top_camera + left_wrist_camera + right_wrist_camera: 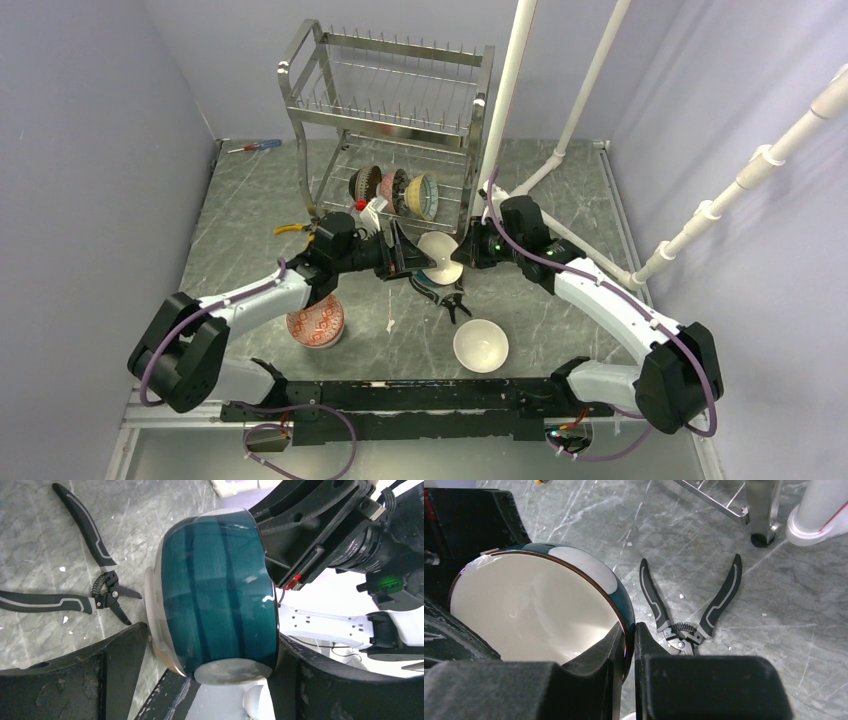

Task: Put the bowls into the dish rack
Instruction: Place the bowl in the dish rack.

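A bowl (437, 248), teal outside and white inside, hangs on edge above the table between both grippers. My right gripper (455, 255) is shut on its rim; in the right wrist view one finger is inside and one outside the bowl (524, 610), pinching at the gripper (630, 630). My left gripper (410, 262) is open wide with a finger on each side of the bowl (215, 590); its gripper (211, 634) brackets it closely. The steel dish rack (390, 110) stands behind, with three bowls (395, 190) on edge in its lower tier. A red-patterned bowl (316, 322) and a white bowl (480, 345) sit on the table.
Black pliers (445, 295) lie open on the table under the held bowl, also in the wrist views (95, 595) (689, 625). White pipes (510, 90) stand right of the rack. A rack leg (759, 510) is near. A screwdriver (255, 146) lies at the back left.
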Available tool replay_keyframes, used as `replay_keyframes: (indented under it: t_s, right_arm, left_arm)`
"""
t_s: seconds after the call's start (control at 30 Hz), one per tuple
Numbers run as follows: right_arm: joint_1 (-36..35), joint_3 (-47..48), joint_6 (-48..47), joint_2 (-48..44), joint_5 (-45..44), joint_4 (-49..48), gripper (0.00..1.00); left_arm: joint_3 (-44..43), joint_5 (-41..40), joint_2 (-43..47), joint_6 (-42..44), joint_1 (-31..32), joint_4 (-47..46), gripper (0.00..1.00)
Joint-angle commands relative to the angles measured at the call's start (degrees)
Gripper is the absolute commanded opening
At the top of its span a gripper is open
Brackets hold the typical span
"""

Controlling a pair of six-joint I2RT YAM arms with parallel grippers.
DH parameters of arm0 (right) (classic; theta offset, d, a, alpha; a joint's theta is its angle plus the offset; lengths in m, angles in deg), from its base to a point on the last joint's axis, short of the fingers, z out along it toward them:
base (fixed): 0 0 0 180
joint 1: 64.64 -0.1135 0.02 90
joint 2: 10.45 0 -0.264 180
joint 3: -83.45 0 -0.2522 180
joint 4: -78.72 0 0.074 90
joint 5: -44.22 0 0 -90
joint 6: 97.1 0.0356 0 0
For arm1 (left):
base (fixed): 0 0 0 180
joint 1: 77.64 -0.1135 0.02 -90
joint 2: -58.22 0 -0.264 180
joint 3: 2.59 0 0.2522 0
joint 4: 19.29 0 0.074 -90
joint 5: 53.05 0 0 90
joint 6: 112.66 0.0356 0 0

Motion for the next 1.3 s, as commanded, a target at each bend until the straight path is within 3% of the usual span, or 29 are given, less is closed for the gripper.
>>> replay_keyframes:
  t_s: [0.0, 0.1, 0.43, 0.63, 0.8, 0.87, 1.1, 1.27]
  right_arm:
    - [-0.2, 3.7, 2.0, -1.0, 4.0, -7.6, 0.00]
    - [-0.1, 3.4, 2.3, -0.9, 4.7, -8.1, 0.00]
    - [-0.2, 3.1, 2.5, -0.1, 4.2, -7.7, 0.00]
    - [-0.1, 3.2, 2.3, -1.0, 2.8, -7.7, 0.00]
    - [-0.2, 3.3, 2.2, -1.1, 2.5, -7.4, 0.00]
    - [-0.1, 3.2, 2.2, -1.1, 2.7, -7.5, 0.00]
    - [-0.2, 3.0, 2.3, -1.0, 2.7, -7.2, 0.00]
    - [-0.2, 2.6, 2.5, -1.3, 2.5, -6.9, 0.00]
  left_arm:
    - [-0.5, 1.2, -2.2, -3.1, 0.7, -8.0, 0.86]
    - [-0.5, 2.1, -4.3, -4.4, 1.3, -10.8, 0.86]
    - [0.4, 3.0, -6.7, -7.0, 1.5, -15.6, 0.66]
    - [-1.8, 2.7, -5.9, -3.5, 1.5, -7.1, 0.78]
    - [-1.0, 2.6, -4.0, -3.1, 1.6, -5.7, 0.93]
    - [-0.5, 3.0, -3.5, -3.0, 1.6, -6.5, 0.94]
    - [-0.7, 2.3, -3.3, -2.9, 1.6, -5.2, 0.79]
    - [-1.1, 2.2, -3.3, -2.3, 1.6, -4.6, 0.60]
